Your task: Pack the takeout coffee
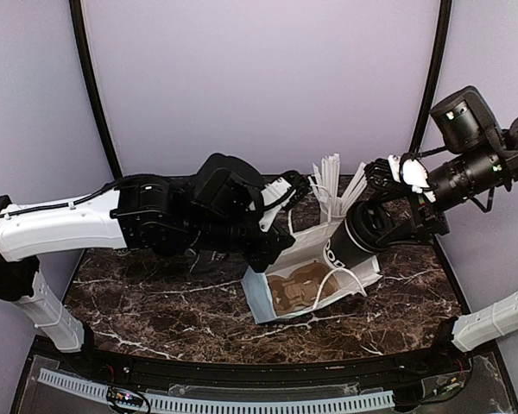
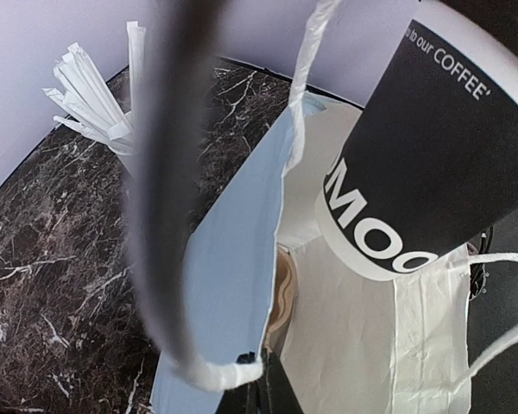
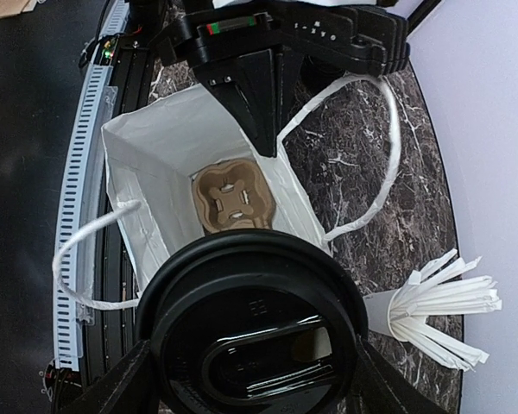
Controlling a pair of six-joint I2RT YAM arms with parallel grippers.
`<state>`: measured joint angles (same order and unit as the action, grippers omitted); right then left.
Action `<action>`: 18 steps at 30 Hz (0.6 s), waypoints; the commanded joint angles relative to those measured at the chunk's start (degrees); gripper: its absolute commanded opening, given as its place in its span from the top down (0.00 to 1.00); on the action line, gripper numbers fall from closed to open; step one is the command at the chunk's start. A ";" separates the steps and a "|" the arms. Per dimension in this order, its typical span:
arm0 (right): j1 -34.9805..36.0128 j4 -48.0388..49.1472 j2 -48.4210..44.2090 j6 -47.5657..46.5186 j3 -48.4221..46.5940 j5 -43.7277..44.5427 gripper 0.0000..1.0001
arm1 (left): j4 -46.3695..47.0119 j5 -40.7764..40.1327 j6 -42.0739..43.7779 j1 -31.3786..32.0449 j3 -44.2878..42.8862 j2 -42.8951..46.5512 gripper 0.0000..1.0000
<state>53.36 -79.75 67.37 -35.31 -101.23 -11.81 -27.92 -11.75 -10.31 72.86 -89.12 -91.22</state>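
Observation:
The takeout coffee (image 3: 255,332), a dark paper cup with a black lid, hangs tilted over the mouth of a white paper bag (image 3: 151,172). My right gripper (image 3: 250,366) is shut on it, one finger on each side. In the top view the cup (image 1: 352,240) is at the bag's (image 1: 350,280) back right edge, held by the right gripper (image 1: 375,220). A brown cardboard carrier (image 3: 233,198) lies in the bag's bottom. My left gripper (image 2: 261,388) is shut on the bag's rim, holding it open. The cup (image 2: 432,147) is beside that rim.
A white cup of paper-wrapped sticks (image 1: 332,185) stands just behind the bag, close to the coffee; the sticks (image 3: 445,302) also show in the right wrist view. The bag's white handles (image 3: 363,155) loop loose over the dark marble table (image 1: 155,293).

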 commanded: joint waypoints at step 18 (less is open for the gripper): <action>8.24 6.71 0.88 -5.75 10.15 11.61 0.56 | 0.63 7.78 -1.39 -0.44 -2.92 1.81 0.49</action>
<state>60.05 -75.70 69.23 -39.31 -92.09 -2.31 -27.94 -6.98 -12.03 72.53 -90.98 -92.44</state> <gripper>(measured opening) 0.694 0.470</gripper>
